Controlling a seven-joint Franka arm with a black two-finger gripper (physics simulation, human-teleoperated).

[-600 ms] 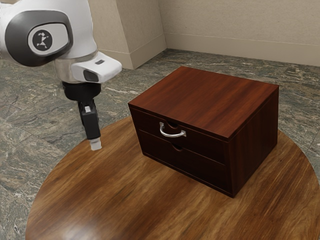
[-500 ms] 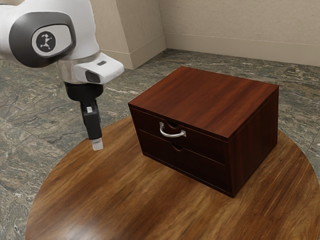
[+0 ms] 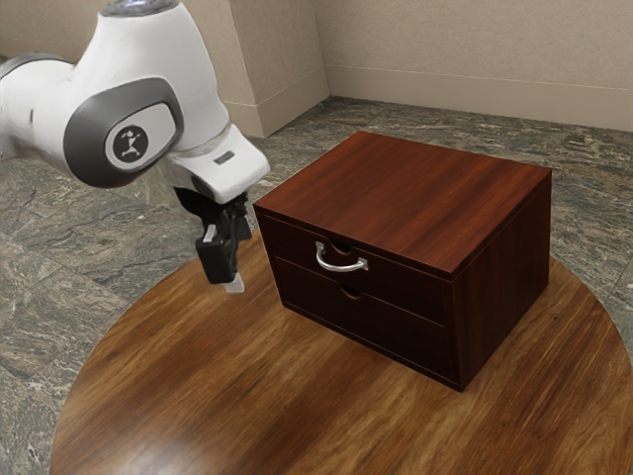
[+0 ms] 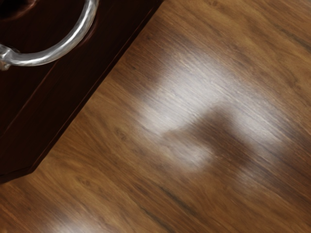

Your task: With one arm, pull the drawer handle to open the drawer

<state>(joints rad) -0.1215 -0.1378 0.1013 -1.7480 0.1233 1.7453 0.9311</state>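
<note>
On a round wooden surface [image 3: 247, 396], one black gripper [image 3: 229, 277], tilted, near the front corner of one dark red cabinet [image 3: 415, 188]; open or closed, impossible to tell. Two drawers, stacked. On the upper drawer [image 3: 396, 275], one curved silver handle [image 3: 340, 261], lying level along the drawer front, bowed outward. Beyond, marble floor [image 3: 89, 237].

Simulated home-like room, marble-tiled floor [image 3: 59, 237], beige walls [image 3: 475, 40] with baseboard, round wooden desk [image 3: 247, 396], mahogany drawer cabinet [image 3: 415, 198]
</note>
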